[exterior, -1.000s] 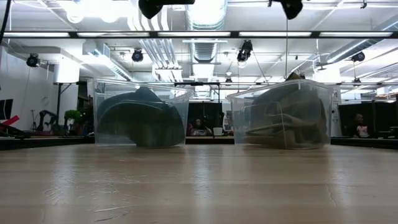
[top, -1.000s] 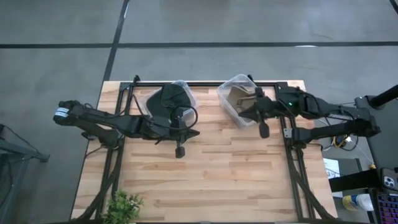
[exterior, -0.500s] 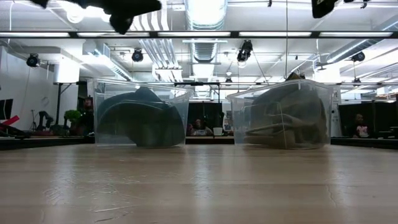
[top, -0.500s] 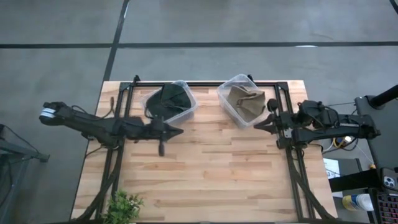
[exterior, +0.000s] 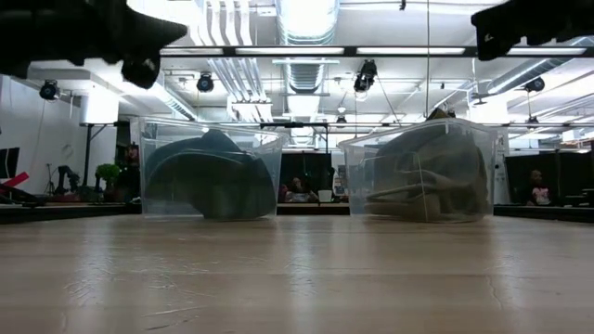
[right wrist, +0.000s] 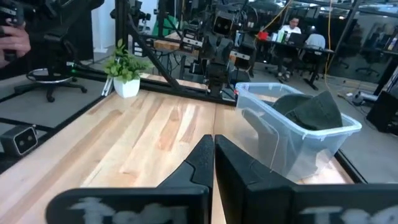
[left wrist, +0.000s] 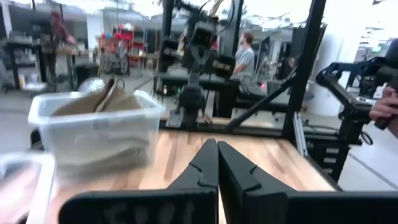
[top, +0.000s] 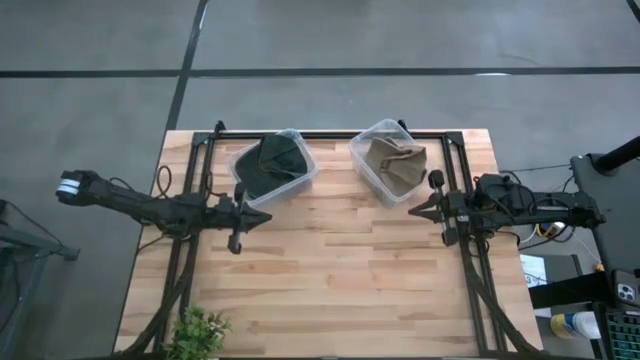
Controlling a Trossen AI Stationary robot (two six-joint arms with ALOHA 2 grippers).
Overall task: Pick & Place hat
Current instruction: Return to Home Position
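evidently near completion: black cap (top: pixel 268 160) in left bin (top: pixel 309 171), brown cap (top: pixel 393 160) in right bin (top: pixel 360 165), left end effector (top: pixel 263 216) and right end effector (top: pixel 413 212) both closed, empty, only homing left.

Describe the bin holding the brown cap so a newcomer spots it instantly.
On the wooden table, two clear plastic bins sit side by side along the far edge. The right bin is the one near the right gripper. It holds a crumpled brown cap; the left bin holds a black cap.
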